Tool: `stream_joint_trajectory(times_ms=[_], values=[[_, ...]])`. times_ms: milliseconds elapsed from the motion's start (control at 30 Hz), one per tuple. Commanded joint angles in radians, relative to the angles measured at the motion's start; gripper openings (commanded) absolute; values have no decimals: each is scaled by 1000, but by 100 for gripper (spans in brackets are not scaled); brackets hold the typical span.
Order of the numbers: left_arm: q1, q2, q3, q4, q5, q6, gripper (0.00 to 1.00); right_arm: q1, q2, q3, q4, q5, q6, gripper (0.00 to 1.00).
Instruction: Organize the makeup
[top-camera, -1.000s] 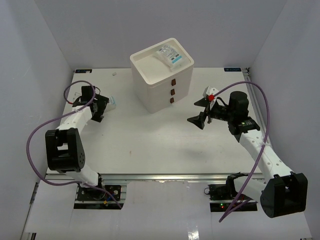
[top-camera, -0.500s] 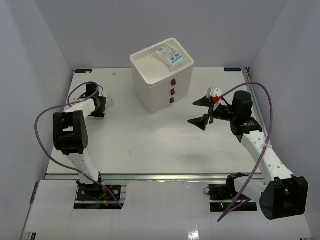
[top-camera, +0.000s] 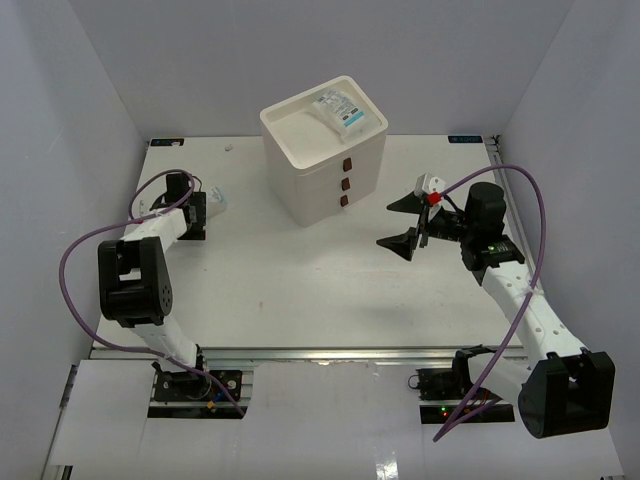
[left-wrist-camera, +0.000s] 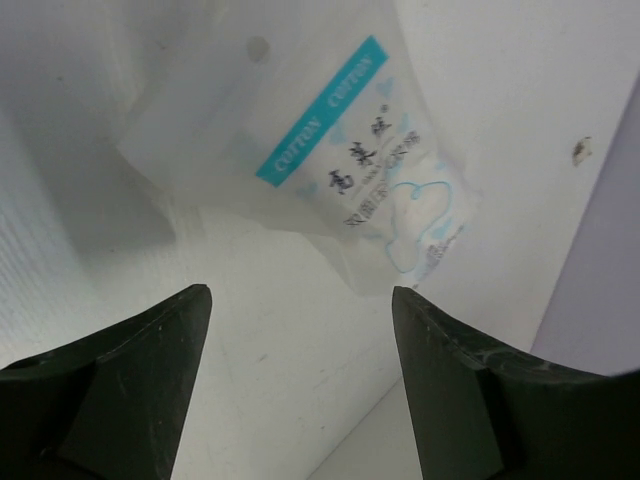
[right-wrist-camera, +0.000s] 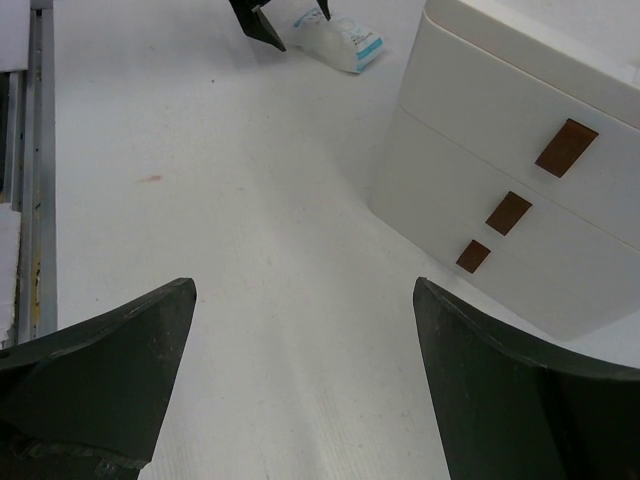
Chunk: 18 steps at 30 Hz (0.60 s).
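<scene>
A: Where is the top camera?
B: High up on the near side, looking down at the whole worktop (top-camera: 300, 270).
A: And the left wrist one?
B: Very close to a packet (left-wrist-camera: 330, 150), looking down at it.
A: The right one?
B: Higher than the left one, farther off, looking across. It sees that packet too, and the drawer box (right-wrist-camera: 520, 170).

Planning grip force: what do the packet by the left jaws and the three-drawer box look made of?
Packet: thin, glossy, translucent plastic film, likely; wrinkled, pale contents show through. Three-drawer box: smooth matte cream, probably plastic or painted wood; hard flat faces.
</scene>
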Motion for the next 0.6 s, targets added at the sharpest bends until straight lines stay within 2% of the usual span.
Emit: stream_joint_trajectory(times_ms=[0, 167, 300, 400, 533, 567], values=[[8, -22, 31, 44, -27, -62, 85, -7, 3, -3, 53, -26, 17, 96], [17, 78, 103, 18, -23, -93, 84, -15, 10, -4, 58, -24, 18, 96], [26, 149, 147, 11, -20, -103, 78, -23, 12, -5, 58, -26, 20, 96], [33, 166, 163, 35, -20, -69, 57, -28, 13, -6, 59, -26, 20, 96], [44, 145, 142, 79, 0, -6, 17, -29, 13, -6, 59, -24, 19, 96], [46, 134, 131, 102, 10, 10, 11, -30, 13, -6, 59, -23, 20, 96]])
